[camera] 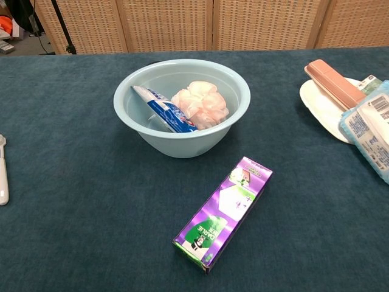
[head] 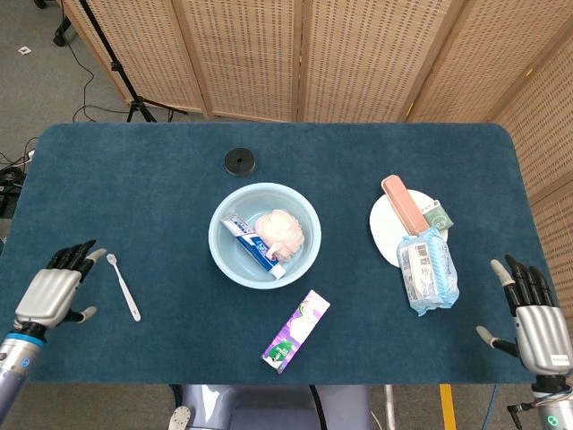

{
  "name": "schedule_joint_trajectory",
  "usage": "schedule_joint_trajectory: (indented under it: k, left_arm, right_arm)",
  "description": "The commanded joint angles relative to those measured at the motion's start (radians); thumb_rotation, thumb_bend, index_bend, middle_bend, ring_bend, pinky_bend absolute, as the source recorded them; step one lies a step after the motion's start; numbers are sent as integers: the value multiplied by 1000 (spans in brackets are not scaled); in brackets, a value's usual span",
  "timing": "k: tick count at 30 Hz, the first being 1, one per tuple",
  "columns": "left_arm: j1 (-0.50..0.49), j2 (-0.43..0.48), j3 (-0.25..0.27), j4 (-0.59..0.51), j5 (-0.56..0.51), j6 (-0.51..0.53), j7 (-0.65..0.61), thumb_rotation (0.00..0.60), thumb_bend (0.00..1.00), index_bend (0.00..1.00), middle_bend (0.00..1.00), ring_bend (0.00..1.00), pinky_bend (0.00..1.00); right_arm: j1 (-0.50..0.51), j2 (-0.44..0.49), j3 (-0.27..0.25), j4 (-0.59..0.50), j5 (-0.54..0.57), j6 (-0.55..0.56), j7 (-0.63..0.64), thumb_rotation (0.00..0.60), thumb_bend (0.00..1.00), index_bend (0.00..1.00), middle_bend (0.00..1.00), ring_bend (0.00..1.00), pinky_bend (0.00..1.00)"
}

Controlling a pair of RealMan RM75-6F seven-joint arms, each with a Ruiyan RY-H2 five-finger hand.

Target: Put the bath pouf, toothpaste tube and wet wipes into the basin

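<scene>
A pale blue basin (head: 224, 260) (camera: 182, 143) stands at the table's centre. Inside it lie a pink bath pouf (head: 285, 231) (camera: 200, 102) and a blue and white toothpaste tube (head: 252, 243) (camera: 163, 109), the tube leaning against the left wall. A blue pack of wet wipes (head: 427, 270) (camera: 372, 131) lies to the right, partly over a white plate (head: 383, 228) (camera: 320, 101). My left hand (head: 55, 288) is open above the table's left edge. At the right edge my right hand (head: 533, 313) is open too, fingers spread. Neither hand shows in the chest view.
A purple carton (head: 296, 330) (camera: 223, 212) lies in front of the basin. A white toothbrush (head: 124, 285) (camera: 2, 173) is by my left hand. A pink case (head: 404, 204) (camera: 334, 83) and a small green packet (head: 439, 216) sit on the plate. A black disc (head: 239, 161) lies behind the basin.
</scene>
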Motion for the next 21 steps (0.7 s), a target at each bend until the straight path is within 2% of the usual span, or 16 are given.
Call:
schedule_joint_trajectory:
  k: [1, 8, 15, 18, 21]
  left_arm:
    - [43, -35, 8, 54, 22, 40, -33, 600, 180, 57, 0, 0, 83]
    - [104, -101, 2, 167, 99, 132, -30, 600, 174, 54, 0, 0, 56]
    - [126, -110, -10, 199, 166, 171, -56, 600, 172, 26, 0, 0, 51]
    - [132, -112, -15, 201, 177, 172, -62, 600, 172, 26, 0, 0, 51]
    - [136, -111, -18, 201, 185, 168, -69, 600, 172, 26, 0, 0, 51]
  right_arm:
    - [4, -8, -1, -1, -4, -4, -18, 600, 53, 0, 0, 0, 0]
    - [11, -27, -5, 2, -13, -12, -57, 600, 53, 0, 0, 0, 0]
    - [16, -44, -7, 0, -12, -21, -85, 600, 53, 0, 0, 0, 0]
    - [30, -45, -9, -21, 7, -62, -81, 600, 53, 0, 0, 0, 0]
    - [76, -10, -11, -70, 29, -162, -69, 600, 53, 0, 0, 0, 0]
